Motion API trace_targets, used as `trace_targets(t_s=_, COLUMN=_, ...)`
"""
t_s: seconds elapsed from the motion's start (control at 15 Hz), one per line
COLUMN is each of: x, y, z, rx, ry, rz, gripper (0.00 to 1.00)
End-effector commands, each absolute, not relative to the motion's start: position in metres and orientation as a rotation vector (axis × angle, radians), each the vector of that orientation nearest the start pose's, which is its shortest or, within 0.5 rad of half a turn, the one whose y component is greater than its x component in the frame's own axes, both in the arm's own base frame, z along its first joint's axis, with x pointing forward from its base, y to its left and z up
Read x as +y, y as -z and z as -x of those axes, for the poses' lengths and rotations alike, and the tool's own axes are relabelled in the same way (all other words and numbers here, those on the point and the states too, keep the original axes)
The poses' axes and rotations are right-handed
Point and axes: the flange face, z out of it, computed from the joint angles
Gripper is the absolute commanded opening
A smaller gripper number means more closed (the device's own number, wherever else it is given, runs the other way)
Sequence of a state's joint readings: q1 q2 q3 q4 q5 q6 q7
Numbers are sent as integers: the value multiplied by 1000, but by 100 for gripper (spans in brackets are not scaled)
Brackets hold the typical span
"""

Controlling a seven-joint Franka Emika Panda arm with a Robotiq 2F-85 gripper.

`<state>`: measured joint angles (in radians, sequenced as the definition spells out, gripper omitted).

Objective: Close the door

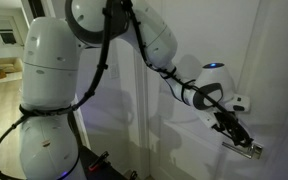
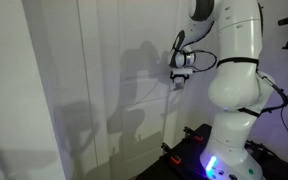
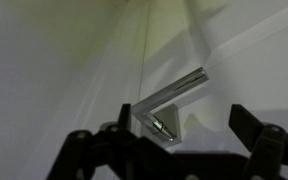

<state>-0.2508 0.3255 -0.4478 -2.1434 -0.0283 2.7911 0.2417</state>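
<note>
In the wrist view the gripper [image 3: 181, 115] is running off the bottom edge, and its dark body is just below the lever handle [image 3: 176, 98] (its plate too). The door [image 3: 54, 60] is spilling past the right edge. In an exterior view the gripper [image 2: 181, 78] is blocking that handle partly, its jaws looking too small to make out.

Door [image 3: 64, 60]: no lettering readable.
Lever handle [image 3: 174, 95], ahead of the fingers [image 3: 256, 125]: no marking legible.
Arm [image 1: 49, 60]: no brand legible.
</note>
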Motion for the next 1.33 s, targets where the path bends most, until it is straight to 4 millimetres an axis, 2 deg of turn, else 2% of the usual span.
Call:
trace_targets(t_s=0.0, x=-356, y=-329, z=-451, rx=1267, ry=511, rz=3031, gripper=100)
trace_targets(t_s=0.33, x=-316, y=-375, z=-442, rx=1004, ry=527, rz=3074, gripper=100)
trace_targets(t_s=0.6, x=-284, y=-417, z=-433, rx=862, ry=535, rz=3087, gripper=100)
trace_targets(t_s=1.0, x=-233, y=-473, z=-409, rx=727, ry=544, rz=3159, gripper=100)
trace_targets(t_s=1.2, x=-211, y=-498, z=-390, rx=647, ry=533, rz=3189, gripper=100)
trace_targets(t_s=1.27, x=-225, y=-485, z=-411, rx=670, ry=533, rz=3170, gripper=100)
